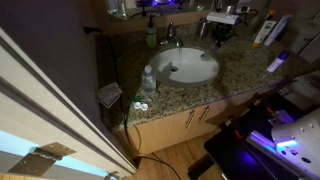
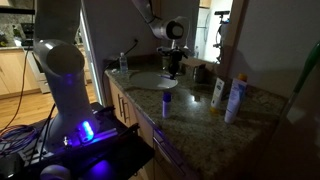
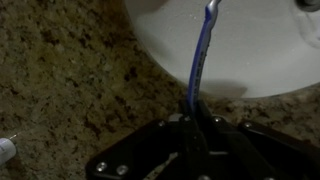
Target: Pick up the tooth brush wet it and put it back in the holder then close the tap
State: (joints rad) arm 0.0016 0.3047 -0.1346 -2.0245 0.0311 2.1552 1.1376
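In the wrist view my gripper [image 3: 192, 114] is shut on the lower end of a blue tooth brush [image 3: 203, 55]. Its handle runs up from the jaws over the rim of the white basin [image 3: 250, 60]. In both exterior views the gripper [image 1: 221, 27] [image 2: 172, 66] hangs low at the back of the basin [image 1: 190, 66] [image 2: 148, 80], to one side of the silver tap [image 1: 172, 36]. No water stream is visible. I cannot pick out the holder with certainty; the area around the gripper is dark.
A green soap bottle [image 1: 152, 38] stands behind the basin and a clear water bottle [image 1: 148, 82] beside it. Tubes and bottles [image 2: 218, 93] [image 2: 236, 98] stand on the granite counter [image 3: 70, 90]. A wall edge [image 1: 50, 90] runs close by.
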